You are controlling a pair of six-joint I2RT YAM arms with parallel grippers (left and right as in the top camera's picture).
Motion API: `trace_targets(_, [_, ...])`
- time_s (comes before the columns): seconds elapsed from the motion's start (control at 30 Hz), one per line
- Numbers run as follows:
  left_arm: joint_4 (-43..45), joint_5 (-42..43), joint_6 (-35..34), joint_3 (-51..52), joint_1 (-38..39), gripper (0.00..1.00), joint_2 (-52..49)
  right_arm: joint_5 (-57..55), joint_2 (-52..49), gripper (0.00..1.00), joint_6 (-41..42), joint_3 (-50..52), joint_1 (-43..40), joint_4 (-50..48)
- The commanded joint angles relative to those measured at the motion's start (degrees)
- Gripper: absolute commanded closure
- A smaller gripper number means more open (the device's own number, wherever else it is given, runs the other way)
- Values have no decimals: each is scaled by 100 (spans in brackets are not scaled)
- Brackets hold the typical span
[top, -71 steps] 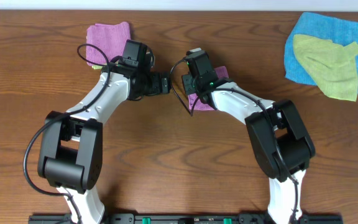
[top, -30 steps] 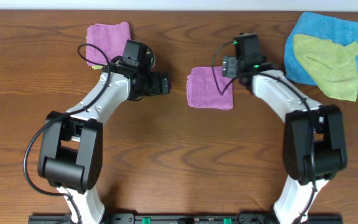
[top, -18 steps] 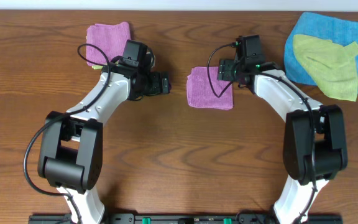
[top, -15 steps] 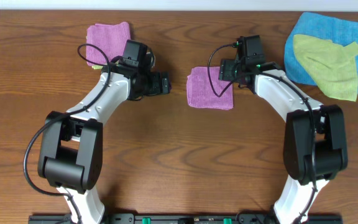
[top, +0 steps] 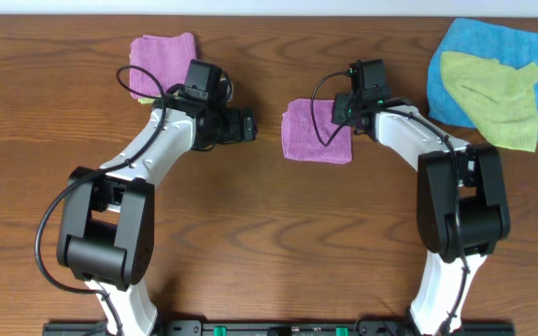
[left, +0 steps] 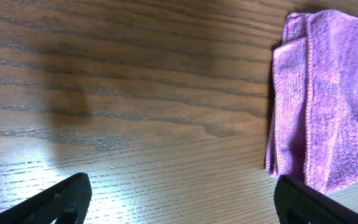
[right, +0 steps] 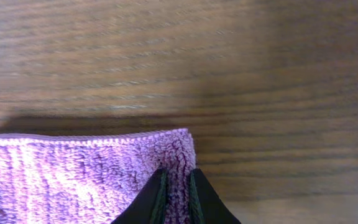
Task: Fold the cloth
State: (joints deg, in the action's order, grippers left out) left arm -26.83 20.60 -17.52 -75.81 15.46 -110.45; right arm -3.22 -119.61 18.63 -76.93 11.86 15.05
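Purple cloth (top: 302, 140), corner in right pincer (right: 178, 178)

cloth (top: 317, 132): flat on the counter (top: 269, 215), mid-width, toward the far side
right gripper (right: 178, 178): at the cloth's far right corner, fingers (right: 154, 199) pinched on its edge
left gripper (top: 248, 125): just left of the cloth, apart from it
second folded cloth (top: 163, 54): far left
large cloth (top: 465, 47): far right corner
smaller cloth (top: 493, 98): lying on the large cloth
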Motion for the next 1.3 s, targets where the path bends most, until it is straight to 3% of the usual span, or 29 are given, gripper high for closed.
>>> trace_targets(0.0, [-13,-17,125,-85,-7,5,173,-518,-20,81,-70,-61,-33,87])
trace_targets(0.13, [-13,-17,125,-85,-7,5,173,-516,-20,79,-219,-61,-31,105])
trace_targets(0.17, [-11,-7,122,-85,-7,5,173,-483,-20,71,-219,-61,-31,98])
trace_targets(0.2, [-11,70,125,-85,-7,5,173,-389,-11,55,-219,-68,-31,92])
trace_targets(0.27, [13,343,125,-85,-7,5,173,109,96,34,-302,-76,-33,120])
trace_targets(0.33, [66,645,109,-87,-4,5,186,597,407,4,-435,-79,-46,313])
trace_targets(0.37, [76,807,57,-87,-4,5,212,601,621,2,-452,-79,-48,483])
trace_targets(0.7, [28,470,146,-87,144,5,953,317,3276,1,-1718,234,-179,2754])
trace_targets(1.0, [-713,466,236,-87,155,5,1349,1128,7053,5,-1764,2994,-739,2918])
trace_targets(1.07, [-824,474,278,-87,157,5,1366,1021,8216,1,-1456,3652,-855,2933])
trace_targets(1.27, [-890,468,341,-87,162,5,1368,431,10301,1,-1049,4531,-931,3569])
